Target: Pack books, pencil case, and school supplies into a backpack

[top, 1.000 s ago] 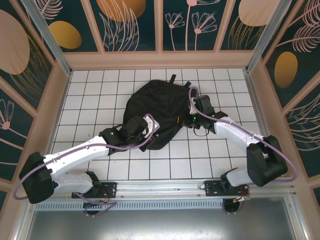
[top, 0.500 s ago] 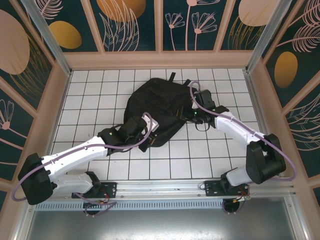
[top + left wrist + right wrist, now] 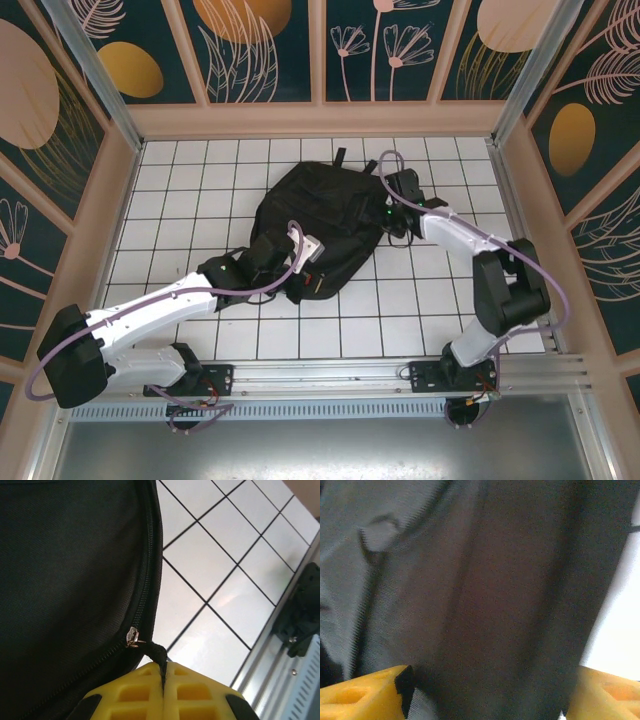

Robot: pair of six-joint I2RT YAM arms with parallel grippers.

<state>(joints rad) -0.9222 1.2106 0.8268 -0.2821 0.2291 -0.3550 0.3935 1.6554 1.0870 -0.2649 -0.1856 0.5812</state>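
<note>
Zip pull [image 3: 159, 653] in closed left pincer [image 3: 163, 669]

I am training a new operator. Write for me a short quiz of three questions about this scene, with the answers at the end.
1. True or false: the left gripper has its jaws shut on the zip pull of the backpack.
2. The jaws of the right gripper stand: A) shut, B) apart over black fabric, C) closed around a book.
3. Fill in: the backpack lies on a white ____ table.
Key: 1 true; 2 B; 3 tiled.
</note>
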